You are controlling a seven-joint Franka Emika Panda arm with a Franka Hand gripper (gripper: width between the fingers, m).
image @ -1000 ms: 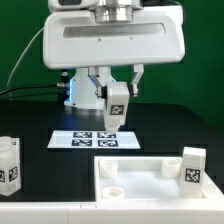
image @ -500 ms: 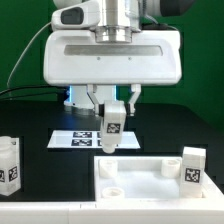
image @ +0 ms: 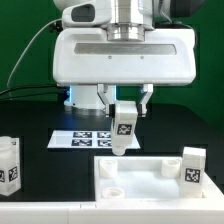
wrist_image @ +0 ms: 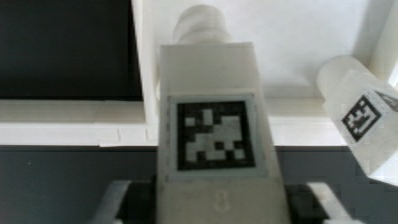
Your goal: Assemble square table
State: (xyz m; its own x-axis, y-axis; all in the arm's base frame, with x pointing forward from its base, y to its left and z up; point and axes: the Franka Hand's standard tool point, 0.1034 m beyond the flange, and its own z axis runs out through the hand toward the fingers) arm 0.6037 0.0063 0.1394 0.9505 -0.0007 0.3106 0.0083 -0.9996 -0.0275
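Note:
My gripper (image: pixel 125 106) is shut on a white blocky table leg (image: pixel 123 129) that hangs upright with its tagged face to the camera, its lower end just above the far rim of the square tabletop (image: pixel 140 178). In the wrist view the held leg (wrist_image: pixel 214 110) fills the middle between my fingers (wrist_image: pixel 125 203), with the gripper (wrist_image: pixel 219 206) closed against its sides. A second tagged leg (image: pixel 193 167) stands at the slab's right end and shows in the wrist view as well (wrist_image: pixel 365 112). The slab's rim (wrist_image: pixel 71 120) runs behind the held leg.
The marker board (image: pixel 80 139) lies on the black table behind the slab. Another tagged leg (image: pixel 9 165) stands at the exterior view's left edge. The bulky white arm body (image: pixel 122 55) hangs over the scene in front of a green backdrop.
The arm has carried the held leg toward the exterior view's right and a little lower, from over the marker board to the slab's far rim. The grip has stayed the same.

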